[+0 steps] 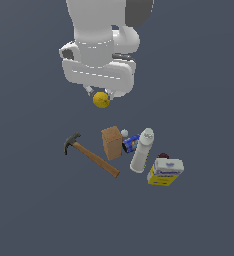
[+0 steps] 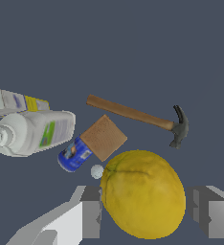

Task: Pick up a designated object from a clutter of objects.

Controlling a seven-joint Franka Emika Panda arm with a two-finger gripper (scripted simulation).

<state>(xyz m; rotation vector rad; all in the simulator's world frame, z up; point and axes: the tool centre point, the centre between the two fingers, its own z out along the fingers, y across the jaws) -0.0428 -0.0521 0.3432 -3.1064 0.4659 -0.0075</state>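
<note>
The small yellow ball (image 1: 101, 100) (image 2: 143, 194) hangs in the air above the floor, clamped between my fingers. My gripper (image 1: 101, 95) (image 2: 143, 210) is shut on it, and a grey finger (image 2: 91, 210) presses against each side of the ball in the wrist view. Below it lies the rest of the clutter: the wooden-handled hammer (image 1: 91, 155) (image 2: 138, 115), the brown box (image 1: 112, 143) (image 2: 103, 137), the blue can (image 1: 130, 144) (image 2: 74, 154), the white bottle (image 1: 142, 150) (image 2: 35, 132) and the yellow-and-white box (image 1: 165, 171) (image 2: 13, 102).
A tiny pale sphere (image 1: 124, 133) (image 2: 97, 171) sits beside the brown box and the can. A dark red object (image 1: 163, 156) peeks out behind the yellow-and-white box. The grey floor (image 1: 39, 210) stretches around the pile on all sides.
</note>
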